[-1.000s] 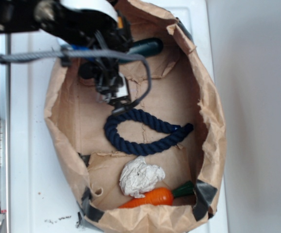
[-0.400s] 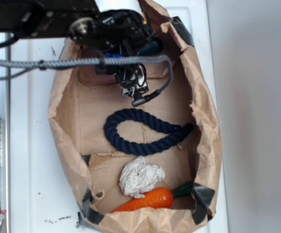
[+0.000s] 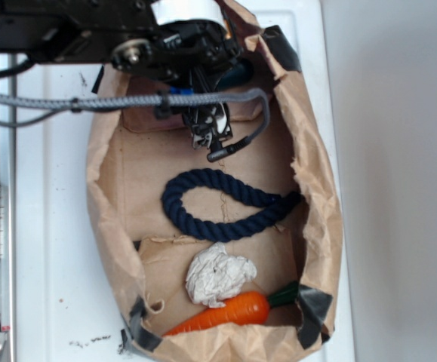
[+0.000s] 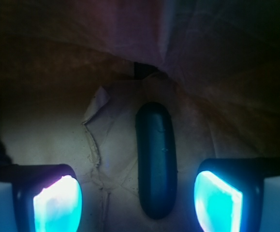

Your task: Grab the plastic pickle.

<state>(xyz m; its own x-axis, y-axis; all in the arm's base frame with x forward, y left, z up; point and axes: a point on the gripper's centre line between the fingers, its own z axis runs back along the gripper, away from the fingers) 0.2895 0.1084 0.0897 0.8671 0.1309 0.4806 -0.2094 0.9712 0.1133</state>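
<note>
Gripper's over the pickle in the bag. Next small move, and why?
Probably straight down, then close. In the wrist view the plastic pickle lies lengthwise between the open gripper's two fingers, roughly centred, apparently not yet touched, so little sideways correction seems needed.

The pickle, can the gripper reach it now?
Probably yes. In the wrist view the pickle lies on the bag floor between the open gripper's fingers, with nothing over it. The bag wall is close behind.

exterior overhead, wrist close inside bag [image 3: 309,188]
</note>
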